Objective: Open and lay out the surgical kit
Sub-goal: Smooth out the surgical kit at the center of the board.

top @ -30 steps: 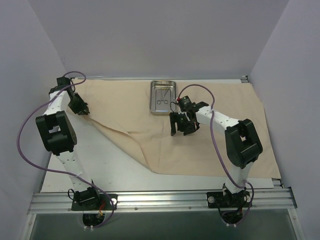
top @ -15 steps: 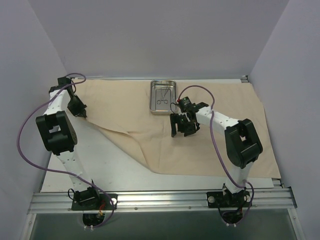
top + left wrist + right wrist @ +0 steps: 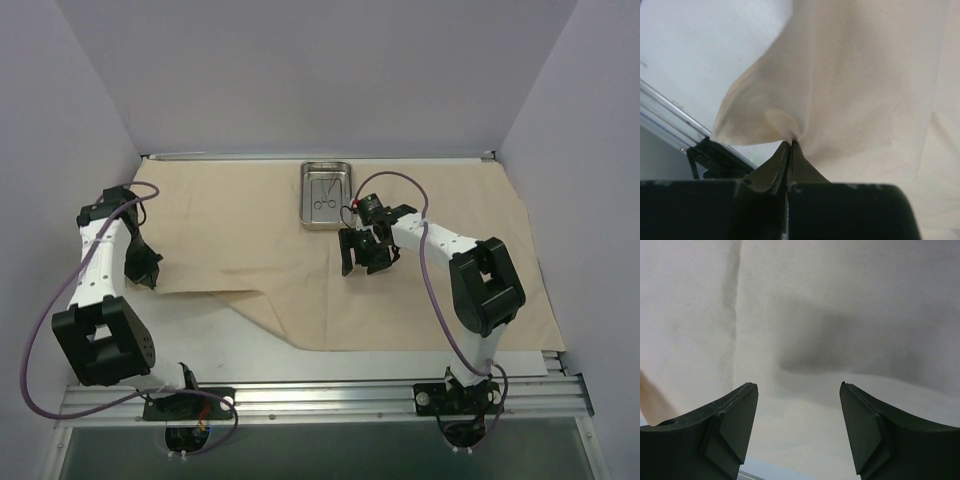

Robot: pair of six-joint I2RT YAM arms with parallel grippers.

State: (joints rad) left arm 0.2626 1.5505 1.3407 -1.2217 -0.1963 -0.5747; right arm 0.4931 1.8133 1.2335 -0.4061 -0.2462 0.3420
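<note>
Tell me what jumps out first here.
A beige cloth covers most of the table, a steel tray with two instruments at its far edge. The left gripper is shut on the cloth's left edge; the right gripper hangs open near the tray.

Pale lilac walls [image 3: 300, 70] around a white table [image 3: 225, 342]

The cloth wrap [image 3: 250, 230] is seen as matt, finely woven beige fabric, softly creased. On it, the tray [image 3: 304, 195] is seen as glossy, smooth metal.
</note>
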